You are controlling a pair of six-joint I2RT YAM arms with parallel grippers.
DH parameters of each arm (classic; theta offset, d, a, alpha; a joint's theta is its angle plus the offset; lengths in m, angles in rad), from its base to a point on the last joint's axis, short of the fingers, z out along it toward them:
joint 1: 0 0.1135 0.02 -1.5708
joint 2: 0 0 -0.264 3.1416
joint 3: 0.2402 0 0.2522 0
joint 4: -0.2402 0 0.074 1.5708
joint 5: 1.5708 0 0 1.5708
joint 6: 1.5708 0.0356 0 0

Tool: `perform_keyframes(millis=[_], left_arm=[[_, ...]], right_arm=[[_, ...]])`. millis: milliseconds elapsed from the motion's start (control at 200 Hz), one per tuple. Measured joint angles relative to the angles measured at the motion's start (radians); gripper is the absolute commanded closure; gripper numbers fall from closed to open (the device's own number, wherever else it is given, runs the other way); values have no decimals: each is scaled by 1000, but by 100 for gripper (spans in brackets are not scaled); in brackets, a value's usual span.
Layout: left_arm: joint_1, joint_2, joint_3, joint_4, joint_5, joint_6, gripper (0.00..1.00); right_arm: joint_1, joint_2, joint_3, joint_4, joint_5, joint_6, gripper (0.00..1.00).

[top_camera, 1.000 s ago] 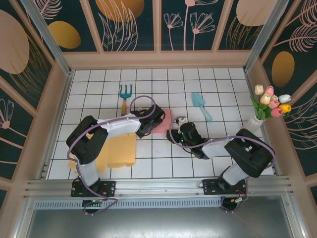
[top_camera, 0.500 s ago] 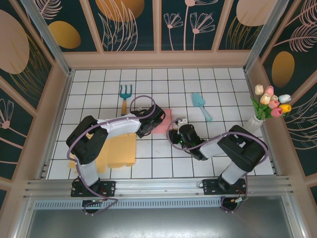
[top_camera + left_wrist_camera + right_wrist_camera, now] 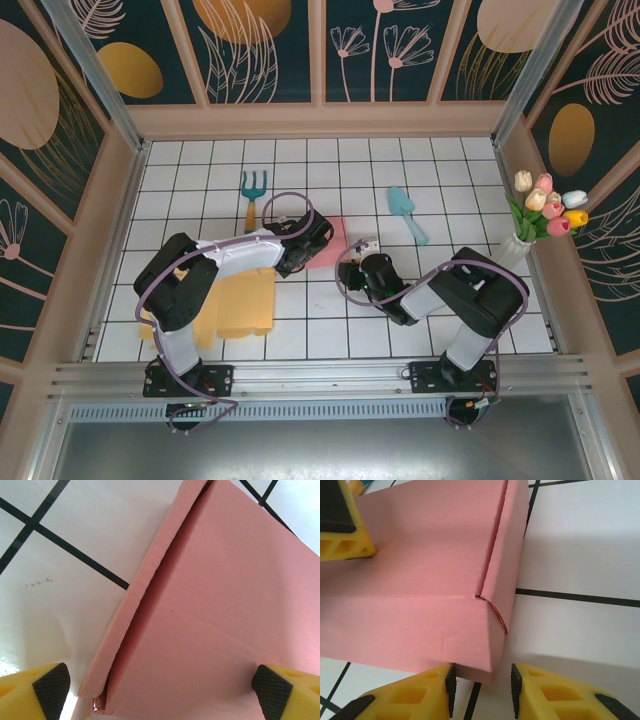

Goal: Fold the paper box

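The pink paper box [image 3: 335, 238] lies flat on the white tiled table, between my two grippers. In the left wrist view the box [image 3: 220, 610] has one side flap folded up along its left edge. My left gripper [image 3: 161, 692] stands wide open astride the box, its right fingertip on top of it. My right gripper [image 3: 482, 690] is open around the box's near corner [image 3: 485, 650]. Its left pad touches the box's edge and the right pad stands apart. In the top view the left gripper [image 3: 312, 238] and the right gripper [image 3: 352, 262] flank the box.
A yellow sheet [image 3: 240, 300] lies under the left arm. A blue hand rake [image 3: 252, 190] sits at the back left and a light blue trowel [image 3: 405, 212] at the back right. A vase of tulips [image 3: 540, 215] stands by the right wall.
The right arm's elbow has swung left toward the middle, while its gripper stays at the box's corner. The left arm and the box have not moved.
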State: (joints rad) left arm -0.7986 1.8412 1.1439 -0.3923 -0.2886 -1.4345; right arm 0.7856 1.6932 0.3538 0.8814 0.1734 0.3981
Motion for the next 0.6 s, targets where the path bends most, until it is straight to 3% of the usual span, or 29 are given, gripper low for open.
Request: perform_keyframes(millis=[600], left_arm=[[24, 25, 0, 67, -4, 29, 5]], right_arm=[[-7, 155, 154, 24, 89, -92, 54]])
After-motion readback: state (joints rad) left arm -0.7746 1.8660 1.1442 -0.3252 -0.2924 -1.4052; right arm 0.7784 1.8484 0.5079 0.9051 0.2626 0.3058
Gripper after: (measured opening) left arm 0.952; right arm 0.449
